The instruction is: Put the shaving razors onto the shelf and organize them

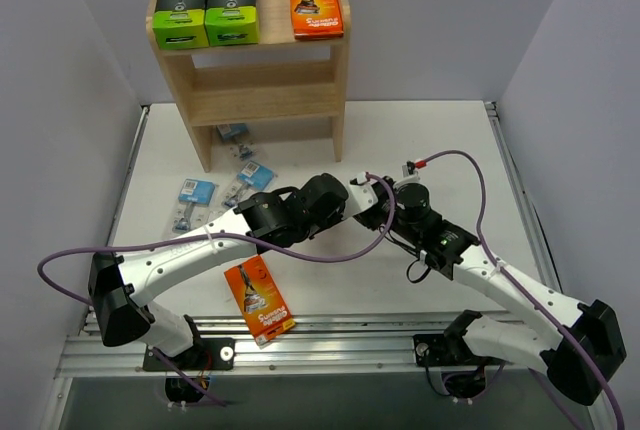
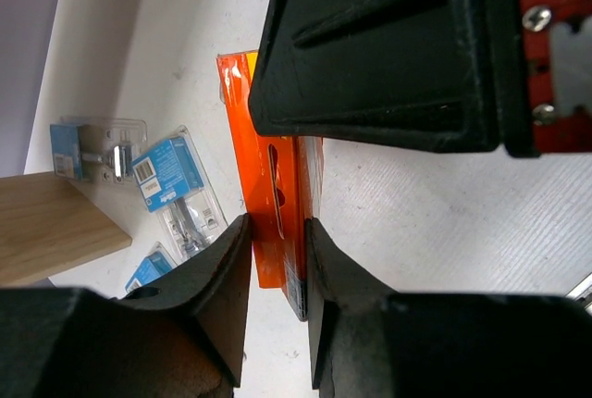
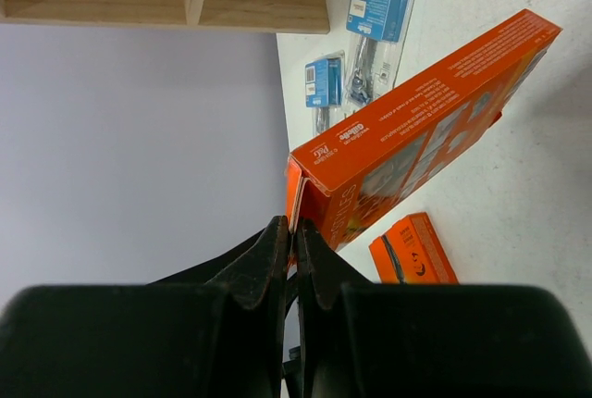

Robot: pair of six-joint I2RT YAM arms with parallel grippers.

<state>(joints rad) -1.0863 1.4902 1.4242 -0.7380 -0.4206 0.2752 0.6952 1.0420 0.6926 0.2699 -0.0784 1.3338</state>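
- Left end effector (image 2: 276, 227) was clamped across the flat faces of the held orange box (image 2: 277, 167), out in front of the shelf (image 1: 265, 100).
- Right end effector (image 3: 294, 231) pinched that box's end flap.
- Blister packs (image 1: 195, 195) lay on the bench (image 1: 420, 140) at the shelf's foot.

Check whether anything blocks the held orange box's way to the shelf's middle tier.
Nothing visible does. The orange box, held by the left gripper and right gripper, faces open space toward the shelf; the blister packs lie flat on the table before it, low and leftward.
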